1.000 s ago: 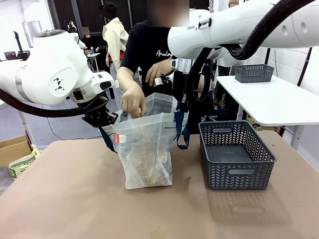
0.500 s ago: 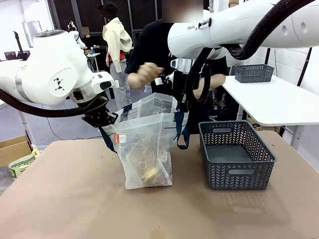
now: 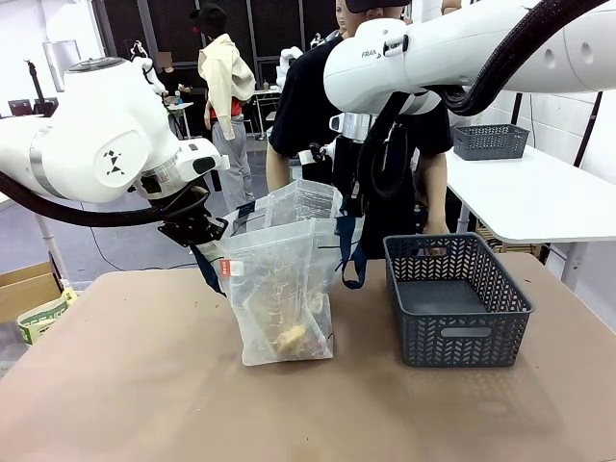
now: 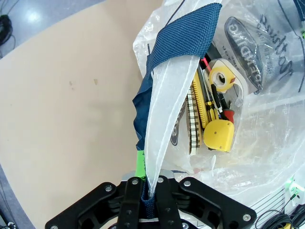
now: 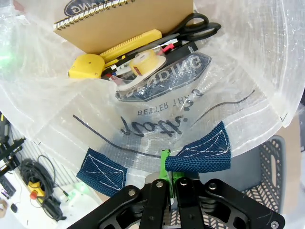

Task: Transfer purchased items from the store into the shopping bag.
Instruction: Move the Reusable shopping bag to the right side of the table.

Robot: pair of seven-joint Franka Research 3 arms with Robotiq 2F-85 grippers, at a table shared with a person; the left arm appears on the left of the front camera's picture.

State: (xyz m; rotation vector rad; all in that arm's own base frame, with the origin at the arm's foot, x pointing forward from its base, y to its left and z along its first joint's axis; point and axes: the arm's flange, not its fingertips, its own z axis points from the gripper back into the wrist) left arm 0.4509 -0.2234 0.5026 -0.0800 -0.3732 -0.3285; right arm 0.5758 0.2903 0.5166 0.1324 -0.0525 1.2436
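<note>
The shopping bag (image 3: pixel 279 289) stands open on the brown table, held up from both sides. My left gripper (image 3: pixel 199 233) is shut on its left rim and navy strap; in the left wrist view the gripper (image 4: pixel 150 183) pinches that strap (image 4: pixel 181 43). My right gripper (image 5: pixel 169 177) is shut on the opposite rim by a navy strap (image 5: pixel 200 153). The purchased items lie inside the bag: a yellow tape measure (image 5: pixel 86 67), a spiral notebook (image 5: pixel 128 21), scissors (image 5: pixel 198 24) and a tape roll (image 5: pixel 145 62). The store (image 3: pixel 457 298), a dark grey basket, stands right of the bag with nothing visible inside.
A person (image 3: pixel 308 106) stands at the table's far side behind the bag, arms lowered. A white side table (image 3: pixel 529 197) with another grey basket (image 3: pixel 491 141) is at the back right. A cardboard box (image 3: pixel 24 289) sits beyond the left edge.
The person's hand came up out of the bag and dropped away; a yellow item now lies at the bag's bottom. Both grippers have stayed where they were.
</note>
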